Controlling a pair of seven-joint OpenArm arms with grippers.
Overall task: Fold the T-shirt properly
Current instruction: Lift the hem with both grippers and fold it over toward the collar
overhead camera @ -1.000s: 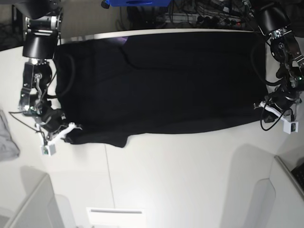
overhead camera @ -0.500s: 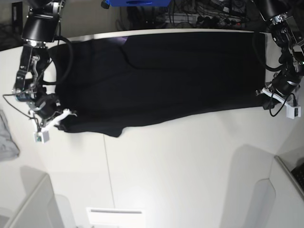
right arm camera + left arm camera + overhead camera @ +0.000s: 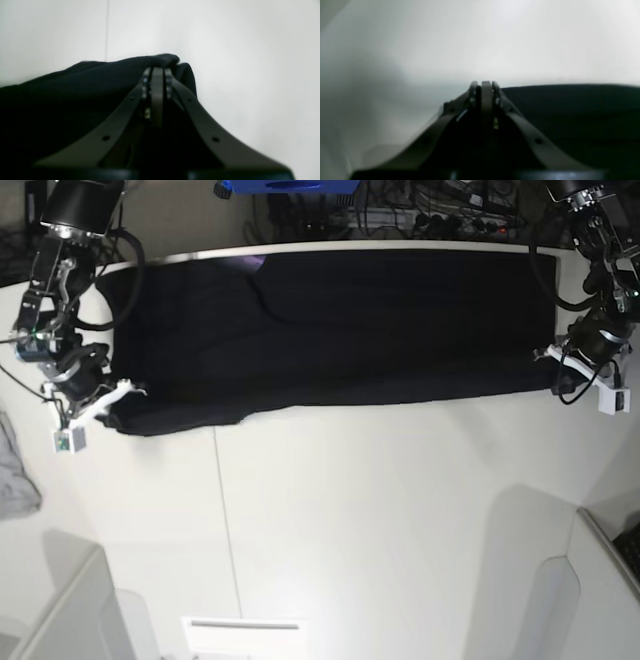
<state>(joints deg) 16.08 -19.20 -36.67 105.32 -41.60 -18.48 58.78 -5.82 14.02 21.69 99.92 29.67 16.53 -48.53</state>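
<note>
At the large black cloth T-shirt's point(image 3: 330, 330) left end, the right gripper point(image 3: 108, 402) was clamped on its near corner; at its other end, the left gripper point(image 3: 556, 370) pinched the hem. Shirt lay spread on white table point(image 3: 380, 520), mid-fold, prob. Next: carry both corners across evenly.

White table point(image 3: 380, 510) under black T-shirt point(image 3: 350, 330)

The T-shirt point(image 3: 340, 330) reads plain black all over, no print showing. Table point(image 3: 380, 510) under both grippers is white, with a light-grey cloth point(image 3: 15, 470) just past the right gripper point(image 3: 105, 402).
</note>
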